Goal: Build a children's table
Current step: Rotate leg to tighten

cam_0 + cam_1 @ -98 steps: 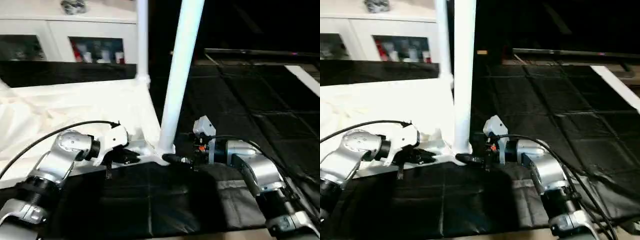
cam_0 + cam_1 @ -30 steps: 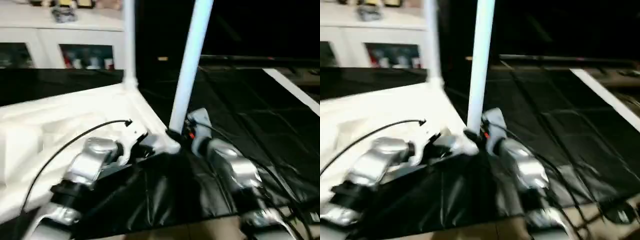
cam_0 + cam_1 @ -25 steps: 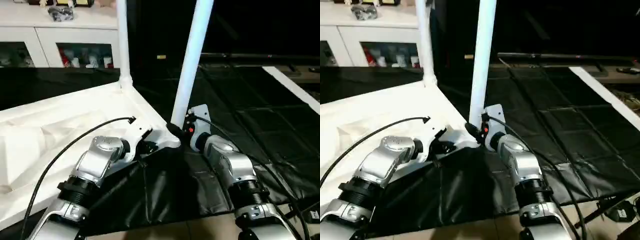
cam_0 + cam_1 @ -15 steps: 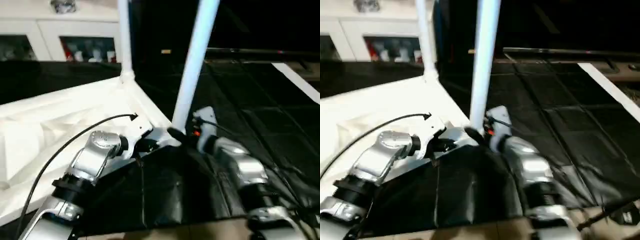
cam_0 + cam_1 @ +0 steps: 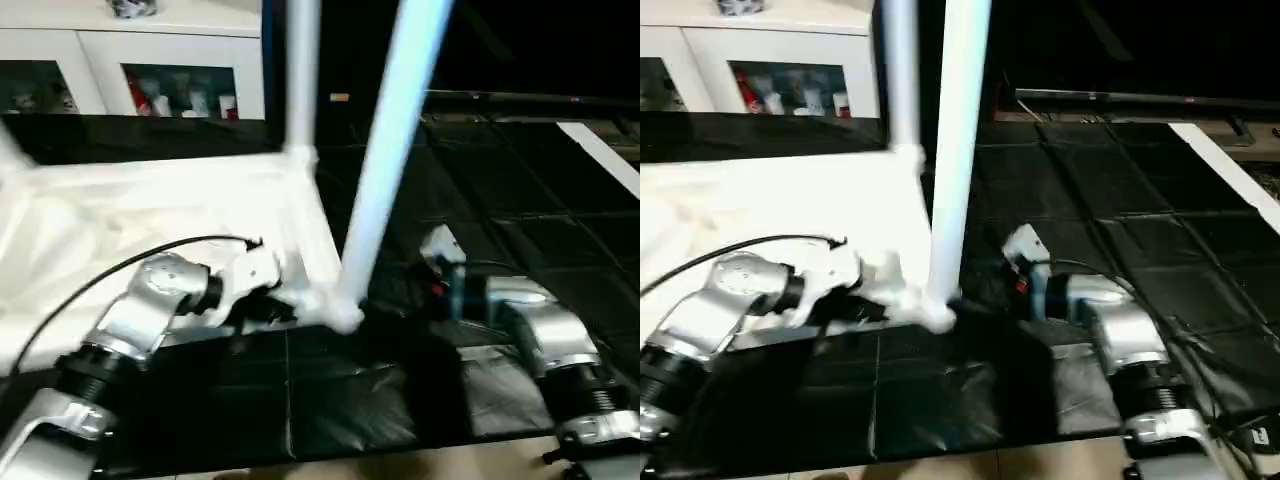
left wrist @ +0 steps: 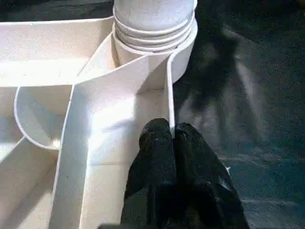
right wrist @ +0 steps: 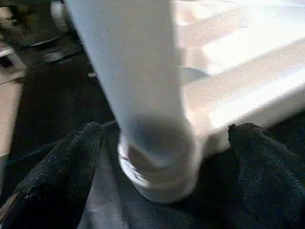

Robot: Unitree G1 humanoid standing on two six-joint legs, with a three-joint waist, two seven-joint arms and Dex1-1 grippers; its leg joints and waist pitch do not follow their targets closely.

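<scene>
A white ribbed plastic tabletop [image 6: 95, 124] lies underside up on a black-covered worktop [image 5: 520, 230]. A long white tubular leg [image 5: 385, 170] stands in its nearest corner socket. The right gripper [image 7: 157, 157] straddles the leg's base, fingers wide apart, forearm level. The left gripper [image 6: 172, 143], fingers together, presses the tabletop's rim beside the socket; this bracing probably steadies seating.

Both upright legs, the near leg [image 5: 385, 160] and the far leg [image 5: 301, 75], run out of the top edge. Items behind the cabinet's glass door [image 5: 190, 97] are too small to identify.
</scene>
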